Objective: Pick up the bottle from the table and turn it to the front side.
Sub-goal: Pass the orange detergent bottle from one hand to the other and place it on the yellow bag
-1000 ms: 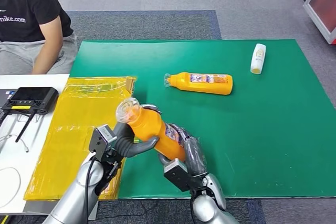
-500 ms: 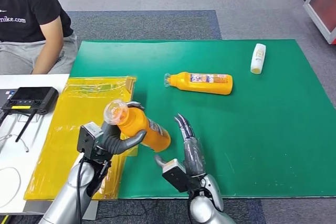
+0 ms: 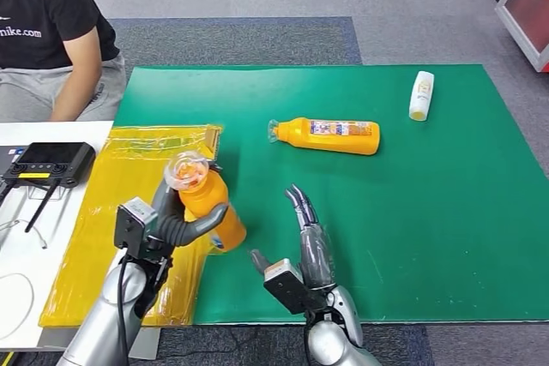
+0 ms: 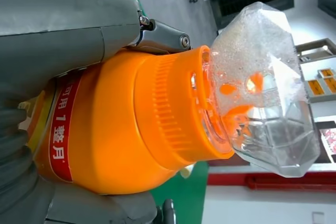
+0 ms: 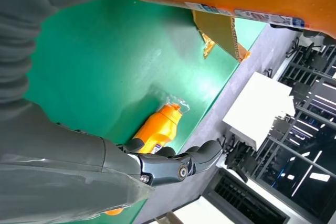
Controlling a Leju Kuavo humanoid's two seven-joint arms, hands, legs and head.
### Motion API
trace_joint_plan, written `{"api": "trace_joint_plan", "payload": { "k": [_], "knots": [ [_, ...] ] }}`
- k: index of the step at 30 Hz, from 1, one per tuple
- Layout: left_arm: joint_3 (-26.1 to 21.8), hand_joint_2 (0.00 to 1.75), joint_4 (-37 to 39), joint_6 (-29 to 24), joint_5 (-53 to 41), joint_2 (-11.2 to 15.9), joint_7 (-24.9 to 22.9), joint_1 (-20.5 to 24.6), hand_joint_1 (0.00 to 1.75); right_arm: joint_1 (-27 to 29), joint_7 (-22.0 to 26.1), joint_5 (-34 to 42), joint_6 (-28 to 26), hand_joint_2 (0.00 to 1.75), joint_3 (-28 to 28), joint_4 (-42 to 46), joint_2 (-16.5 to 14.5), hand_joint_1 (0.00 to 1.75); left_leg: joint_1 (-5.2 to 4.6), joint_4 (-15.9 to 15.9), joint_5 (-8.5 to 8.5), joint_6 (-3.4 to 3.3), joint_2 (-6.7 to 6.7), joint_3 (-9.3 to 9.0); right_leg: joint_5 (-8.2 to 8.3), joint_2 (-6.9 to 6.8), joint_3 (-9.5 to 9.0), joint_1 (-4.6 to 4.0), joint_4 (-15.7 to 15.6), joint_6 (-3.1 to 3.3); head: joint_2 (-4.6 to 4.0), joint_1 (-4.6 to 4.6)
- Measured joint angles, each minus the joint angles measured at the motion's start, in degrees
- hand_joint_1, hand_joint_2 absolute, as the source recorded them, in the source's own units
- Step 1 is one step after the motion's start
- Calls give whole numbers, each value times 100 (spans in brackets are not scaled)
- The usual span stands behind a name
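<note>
We find the orange bottle point(image 3: 208, 208) grasped in the left hand point(image 3: 173, 222), lifted off the surface over the boundary between the green mat point(image 3: 420, 212) and the yellow plastic sheet point(image 3: 123, 203); its clear faceted cap point(image 3: 186, 171) points up and toward the camera, its base tilts down to the right; in the left wrist view we note the thumb and fingers wrapped round the bottle's body beside a red label strip point(image 4: 61, 124), with the ribbed orange collar point(image 4: 174, 114) under the clear cap. The right hand point(image 3: 304, 246) holds nothing; its fingers are extended and spread above the mat, apart from the bottle. A second orange bottle point(image 3: 327, 135) lies on its side further back on the mat; a small white bottle point(image 3: 421, 95) lies near the far right corner. A seated person point(image 3: 51, 32) in a black shirt is at the upper left; a black device point(image 3: 48, 163) rests on the white table point(image 3: 20, 255).
</note>
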State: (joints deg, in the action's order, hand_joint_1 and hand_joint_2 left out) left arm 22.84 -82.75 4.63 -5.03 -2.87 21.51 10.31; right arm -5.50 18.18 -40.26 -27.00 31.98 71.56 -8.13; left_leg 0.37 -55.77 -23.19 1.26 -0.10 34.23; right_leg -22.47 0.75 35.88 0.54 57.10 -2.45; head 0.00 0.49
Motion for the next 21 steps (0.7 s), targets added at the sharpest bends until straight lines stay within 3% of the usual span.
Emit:
{"api": "trace_joint_plan", "payload": {
  "k": [8,13,21],
  "knots": [
    [-4,175,-4,-25,-1157,430,-312,312,175,32,-10,0,16,0,-3,22,-1,0,1,0,4,5,1,0,3,1,3,-3,1,4,0,0],
    [46,175,158,181,-2100,1052,-449,603,175,94,-13,11,59,0,-23,91,-1,0,3,0,6,9,4,1,7,6,9,-4,1,11,0,-1],
    [199,175,437,824,-2248,2054,-289,1095,175,107,45,58,82,0,-81,98,-1,0,8,0,13,20,9,-5,14,12,7,-9,3,23,0,0]
  ]
}}
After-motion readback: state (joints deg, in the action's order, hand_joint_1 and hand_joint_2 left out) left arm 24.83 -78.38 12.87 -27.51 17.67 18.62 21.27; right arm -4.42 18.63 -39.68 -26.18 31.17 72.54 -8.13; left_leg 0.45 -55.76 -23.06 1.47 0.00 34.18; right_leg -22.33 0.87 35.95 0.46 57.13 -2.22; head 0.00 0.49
